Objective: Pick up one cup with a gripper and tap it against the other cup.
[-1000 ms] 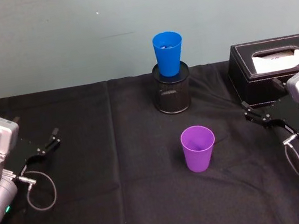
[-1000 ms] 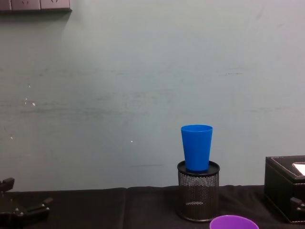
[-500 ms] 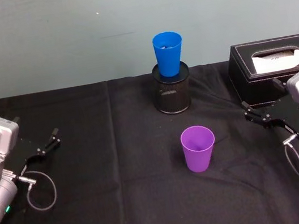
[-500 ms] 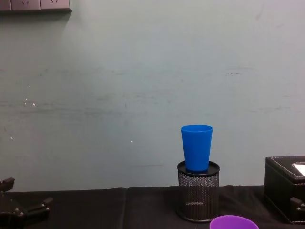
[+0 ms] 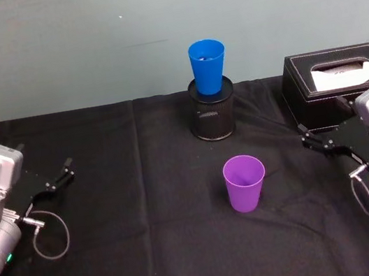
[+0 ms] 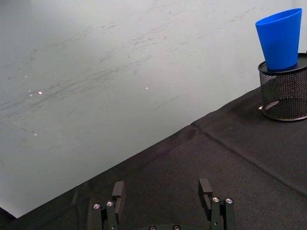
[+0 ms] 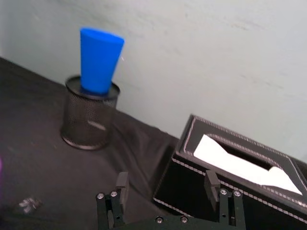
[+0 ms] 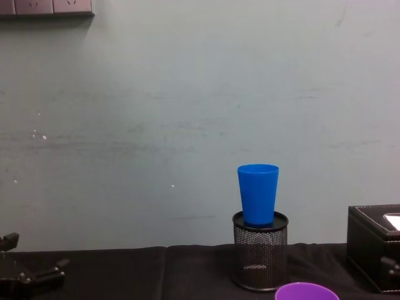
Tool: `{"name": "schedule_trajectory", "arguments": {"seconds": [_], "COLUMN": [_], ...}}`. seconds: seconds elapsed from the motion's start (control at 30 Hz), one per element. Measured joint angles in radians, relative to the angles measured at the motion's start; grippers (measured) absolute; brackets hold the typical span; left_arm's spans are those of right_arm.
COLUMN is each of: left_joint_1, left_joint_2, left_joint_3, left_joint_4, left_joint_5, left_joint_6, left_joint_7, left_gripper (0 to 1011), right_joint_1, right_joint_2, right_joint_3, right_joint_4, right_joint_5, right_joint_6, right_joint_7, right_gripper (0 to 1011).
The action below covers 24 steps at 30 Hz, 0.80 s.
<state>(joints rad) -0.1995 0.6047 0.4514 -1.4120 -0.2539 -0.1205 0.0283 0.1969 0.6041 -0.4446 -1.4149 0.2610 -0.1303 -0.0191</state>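
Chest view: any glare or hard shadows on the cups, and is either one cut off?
Chest view: blue cup evenly lit, no glare, no hard shadow on the wall behind; purple cup cut by the bottom edge, just its rim in frame. Head view: both cups whole, soft light, no clear shadow on the black cloth.

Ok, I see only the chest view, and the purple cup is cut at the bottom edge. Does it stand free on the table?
Observer: Yes, the purple cup stands upright on the black cloth, nothing touching it.
Operator: Where is the right gripper?
Observer: The right gripper is to the cup's right, just in front of the tissue box, fingers open.
Operator: And the left?
Observer: The left gripper is far left, fingers open and empty.
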Motion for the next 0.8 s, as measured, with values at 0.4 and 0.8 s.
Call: {"name": "schedule_trajectory", "arguments": {"seconds": [0.4, 0.8], "left_joint_1": [0.000, 0.000], "left_joint_2": [0.000, 0.000], "left_joint_3": [0.000, 0.000], "left_joint_4": [0.000, 0.000], "left_joint_5": [0.000, 0.000], "left_joint_6": [0.000, 0.000], "left_joint_7": [0.000, 0.000], "left_gripper": [1000, 1000], "right_joint_1": [-0.135, -0.255], "right_joint_2": [0.052, 0.088], "right_joint_3": [0.061, 0.052], "right_joint_4": [-0.098, -0.143], "right_joint_5": [0.127, 0.178], "right_joint_6": [-0.075, -0.171], "right_joint_7": [0.164, 0.344], "right_gripper": [1003, 1003]}}
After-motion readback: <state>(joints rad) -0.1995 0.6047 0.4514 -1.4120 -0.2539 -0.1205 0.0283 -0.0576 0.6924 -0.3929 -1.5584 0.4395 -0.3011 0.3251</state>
